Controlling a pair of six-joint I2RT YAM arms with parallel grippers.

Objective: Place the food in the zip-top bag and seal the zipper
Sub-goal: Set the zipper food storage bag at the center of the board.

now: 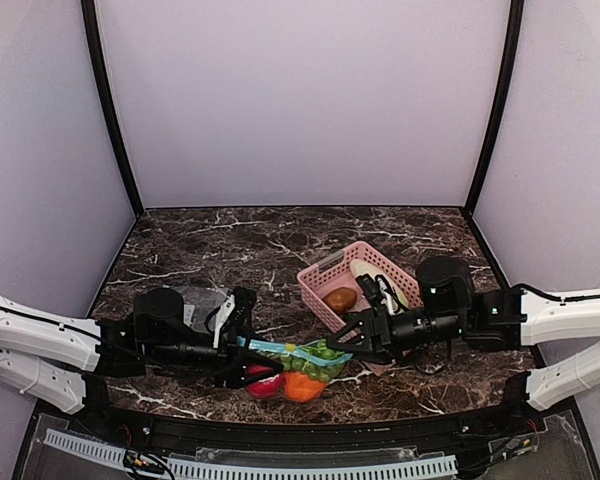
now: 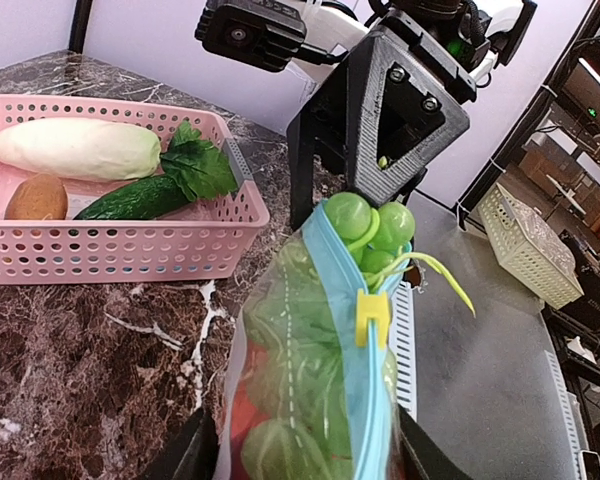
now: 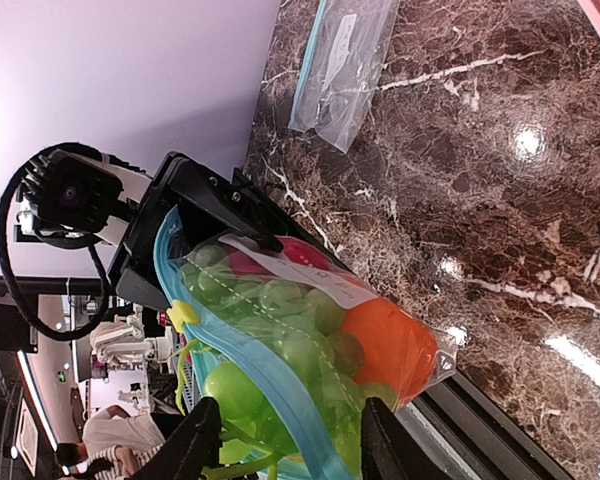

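Note:
The zip-top bag (image 1: pixel 292 366) hangs just above the table's front edge, stretched between both grippers. Inside it are a red tomato (image 1: pixel 265 384), an orange fruit (image 1: pixel 303 387) and a green grape bunch (image 1: pixel 322 358). My left gripper (image 1: pixel 248 362) is shut on the bag's left end, its fingers either side of the bag (image 2: pixel 280 400). My right gripper (image 1: pixel 355 335) is closing on the other end, where some grapes (image 2: pixel 365 225) poke out of the mouth. The blue zipper (image 2: pixel 365 410) is closed up to its yellow slider (image 2: pixel 371 315); beyond the slider it gapes.
A pink basket (image 1: pixel 320 277) behind the bag holds a white vegetable (image 2: pixel 75 148), a cucumber (image 2: pixel 130 200), a brown piece (image 2: pixel 35 197) and a leafy green (image 2: pixel 200 165). A second clear bag (image 3: pixel 340 60) lies flat on the marble behind my left arm.

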